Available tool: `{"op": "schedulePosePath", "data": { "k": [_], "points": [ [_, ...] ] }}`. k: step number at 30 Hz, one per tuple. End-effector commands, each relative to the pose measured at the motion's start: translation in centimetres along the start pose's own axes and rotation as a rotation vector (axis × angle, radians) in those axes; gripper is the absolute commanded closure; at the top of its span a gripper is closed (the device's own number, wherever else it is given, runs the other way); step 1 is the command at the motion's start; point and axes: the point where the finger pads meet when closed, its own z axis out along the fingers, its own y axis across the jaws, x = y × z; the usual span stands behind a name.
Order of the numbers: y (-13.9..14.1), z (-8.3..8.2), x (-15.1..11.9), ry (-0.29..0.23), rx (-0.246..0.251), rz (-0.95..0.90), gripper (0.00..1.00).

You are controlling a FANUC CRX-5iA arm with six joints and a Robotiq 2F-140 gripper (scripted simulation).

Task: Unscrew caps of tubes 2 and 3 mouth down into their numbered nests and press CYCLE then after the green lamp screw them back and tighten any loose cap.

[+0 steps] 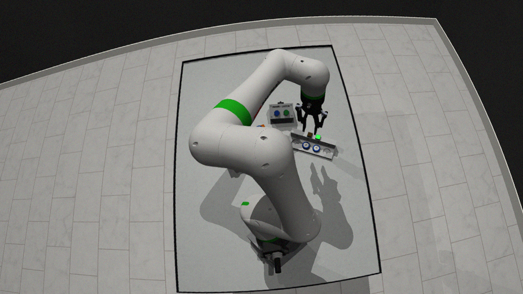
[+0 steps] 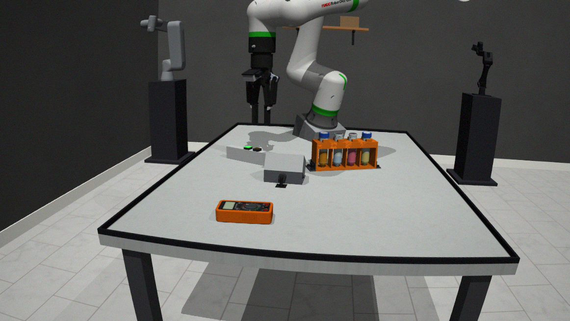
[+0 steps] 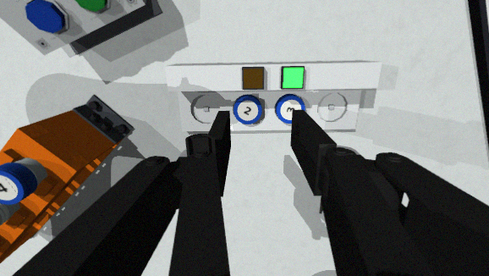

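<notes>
The cap tray [image 3: 271,97] lies below my gripper in the wrist view. Blue-rimmed cap 2 [image 3: 247,110] and cap 3 [image 3: 288,110] sit flat in the two middle nests; the outer nests are empty. The green lamp [image 3: 293,77] is lit and the amber lamp [image 3: 253,78] is dark. My gripper [image 3: 260,128] hangs well above the tray, its fingers narrowed to a small gap with nothing between them. It also shows in the side view [image 2: 261,119]. The orange tube rack [image 2: 345,153] holds four tubes; the two outer ones wear blue caps, the two middle ones are bare.
The key housing [image 3: 65,21] with the blue key [image 3: 46,14] and green key [image 3: 90,4] sits beside the tray; neither key looks lit. An orange multimeter [image 2: 244,211] lies near the table's front. Small robot arms on stands flank the table.
</notes>
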Motion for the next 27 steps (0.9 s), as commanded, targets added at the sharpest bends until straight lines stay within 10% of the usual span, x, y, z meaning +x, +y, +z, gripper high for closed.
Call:
{"op": "schedulePosePath", "data": {
  "k": [1, 12, 27],
  "points": [
    [-0.9, -2.1, -1.4, 0.002, -0.001, 0.0, 0.64],
    [-0.9, -0.6, -1.4, 0.002, -0.001, 0.0, 0.64],
    [-0.9, 6.9, -1.3, 0.002, -0.001, 0.0, 0.64]
  ]
}}
